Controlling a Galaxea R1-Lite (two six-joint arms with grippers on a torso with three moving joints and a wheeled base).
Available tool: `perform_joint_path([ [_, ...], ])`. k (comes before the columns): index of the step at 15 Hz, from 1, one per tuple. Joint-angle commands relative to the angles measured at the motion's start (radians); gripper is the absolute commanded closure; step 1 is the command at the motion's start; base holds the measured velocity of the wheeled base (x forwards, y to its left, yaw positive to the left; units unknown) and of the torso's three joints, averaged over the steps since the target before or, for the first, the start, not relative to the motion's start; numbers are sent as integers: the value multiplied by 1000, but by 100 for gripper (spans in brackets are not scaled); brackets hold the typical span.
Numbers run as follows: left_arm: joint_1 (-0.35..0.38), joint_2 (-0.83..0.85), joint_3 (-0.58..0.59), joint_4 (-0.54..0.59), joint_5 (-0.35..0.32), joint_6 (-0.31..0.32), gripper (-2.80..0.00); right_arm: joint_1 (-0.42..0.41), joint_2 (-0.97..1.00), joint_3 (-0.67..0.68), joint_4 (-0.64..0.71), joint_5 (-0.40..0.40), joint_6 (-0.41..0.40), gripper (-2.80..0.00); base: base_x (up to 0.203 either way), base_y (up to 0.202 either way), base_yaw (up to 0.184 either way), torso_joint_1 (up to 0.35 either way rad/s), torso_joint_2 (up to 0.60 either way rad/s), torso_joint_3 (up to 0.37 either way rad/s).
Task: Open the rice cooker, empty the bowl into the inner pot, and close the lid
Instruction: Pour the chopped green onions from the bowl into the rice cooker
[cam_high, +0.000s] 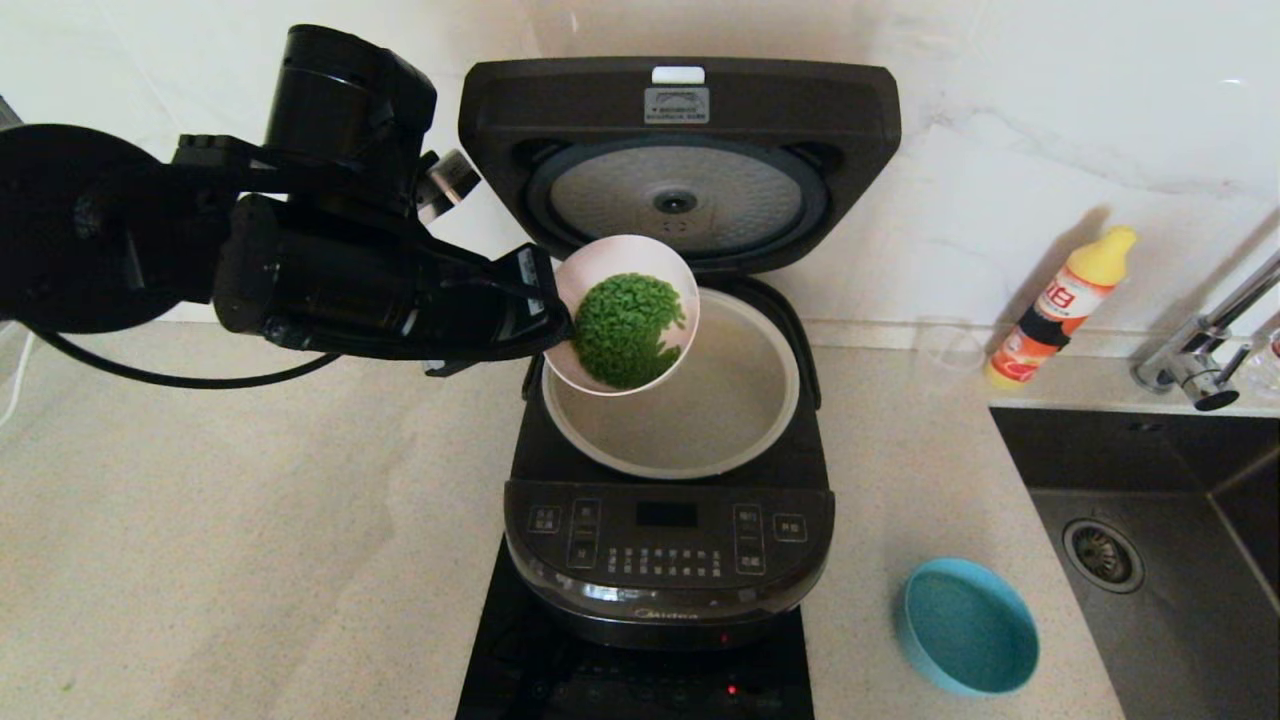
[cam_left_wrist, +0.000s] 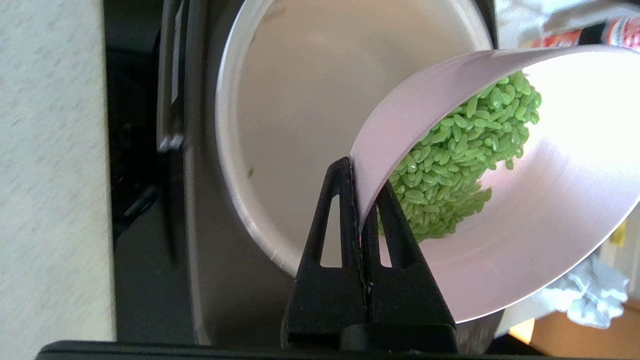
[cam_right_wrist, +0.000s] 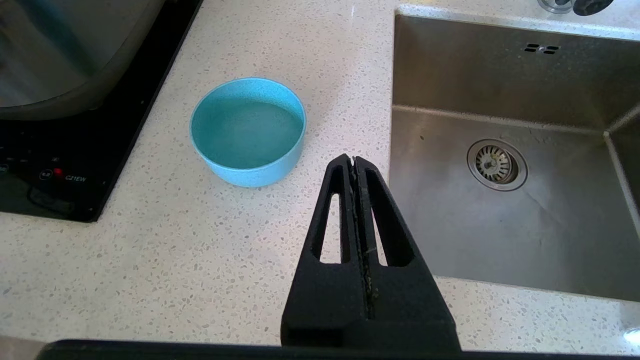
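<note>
Over the cooker's open cavity: the left end effector (cam_high: 548, 300) is clenching the rim of the pink bowl (cam_high: 640, 270) and holding it tilted above the inner pot (cam_high: 720, 400).
Bowl contents: green rice grains (cam_high: 625, 330) are lying heaped toward the lower wall; whether any are spilling out is hard to judge.
Grip detail: in the left wrist view the fingers (cam_left_wrist: 345, 200) are pinching the bowl (cam_left_wrist: 550, 210) wall, one outside, one inside.
Rice cooker (cam_high: 668, 560): sitting on a black cooktop (cam_high: 520, 660) on the desk (cam_high: 250, 520).
Lid (cam_high: 680, 150): standing raised, silver underside facing forward.
Right end effector (cam_right_wrist: 354, 162): hanging clenched and holding nothing, above the desk between a teal bowl (cam_right_wrist: 248, 131) and the sink (cam_right_wrist: 500, 165).
Backdrop: an orange bottle (cam_high: 1060, 305) is standing by the wall.
</note>
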Motion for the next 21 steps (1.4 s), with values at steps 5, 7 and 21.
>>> perform_joint_path([
  [5,-7,67,20,-120,16,-2,0,0,0,0,0,0,0,0,0,0,0,0,0,0],
  [7,-8,74,31,-160,25,-2,0,0,0,0,0,0,0,0,0,0,0,0,0,0],
  [21,-74,100,180,-468,175,93,0,0,0,0,0,2,0,0,0,0,0,0,0,0],
])
